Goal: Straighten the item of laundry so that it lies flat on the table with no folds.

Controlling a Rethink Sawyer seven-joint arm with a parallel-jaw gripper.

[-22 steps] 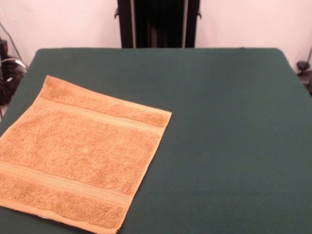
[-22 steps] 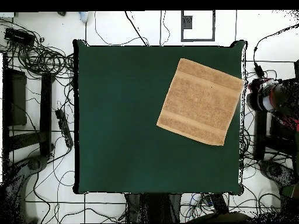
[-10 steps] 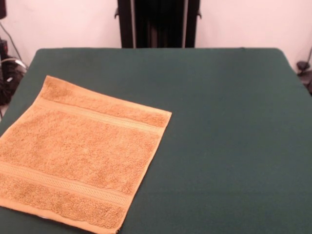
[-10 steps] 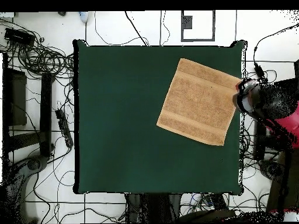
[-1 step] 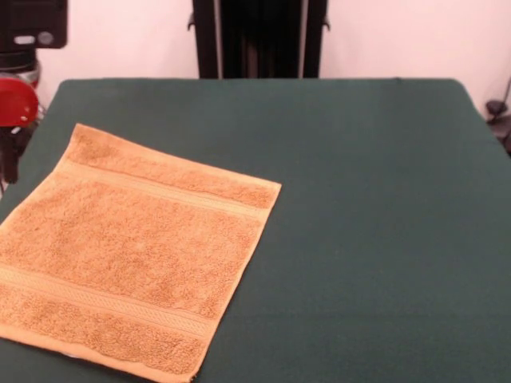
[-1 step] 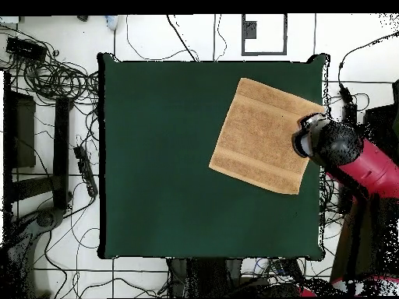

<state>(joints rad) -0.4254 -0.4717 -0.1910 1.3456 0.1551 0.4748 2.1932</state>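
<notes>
The towel (image 5: 132, 251) lies spread on the dark green tabletop (image 5: 375, 223). No fold or raised crease is visible in either view. All four corners show in the overhead view; in the front view the towel runs to the lower left picture edge. Two flat woven bands cross the towel parallel to two opposite edges.

The red and black arm (image 6: 362, 163) reaches in from the tabletop side nearest the towel. Its black end, carrying the pincer (image 6: 312, 140), is located over the towel's edge on that side in the overhead view. The towel body extends from the pincer toward the tabletop centre. The pincer does not touch the cloth.

In the front view only a black and red arm section appears at the upper left corner, beside the tabletop edge; the spacing of the pincer tips is not identifiable there.

Pincer state: cannot tell. The arm's end conceals the fingers from above.

The tabletop area on the side of the towel away from the pincer shows only green cloth. Cables (image 6: 47, 74) lie on the floor around the tabletop.
</notes>
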